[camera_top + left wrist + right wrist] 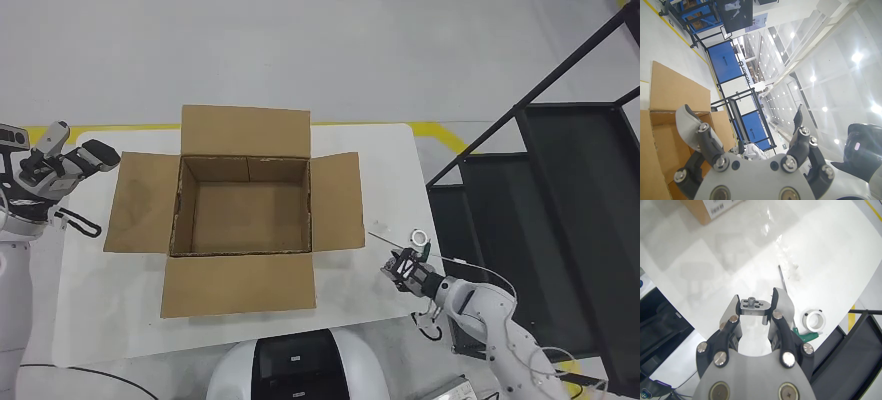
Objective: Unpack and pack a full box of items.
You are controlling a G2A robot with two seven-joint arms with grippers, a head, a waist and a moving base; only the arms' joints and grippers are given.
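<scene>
Box [245, 215] open; right tool [755, 303] grips metal bracket [752, 311].

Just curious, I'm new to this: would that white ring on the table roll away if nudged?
Probably not: the white ring lies flat, hole upward, so it would likely slide on the glossy table rather than roll. Its thick wall looks rigid, so probably not fragile.
</scene>
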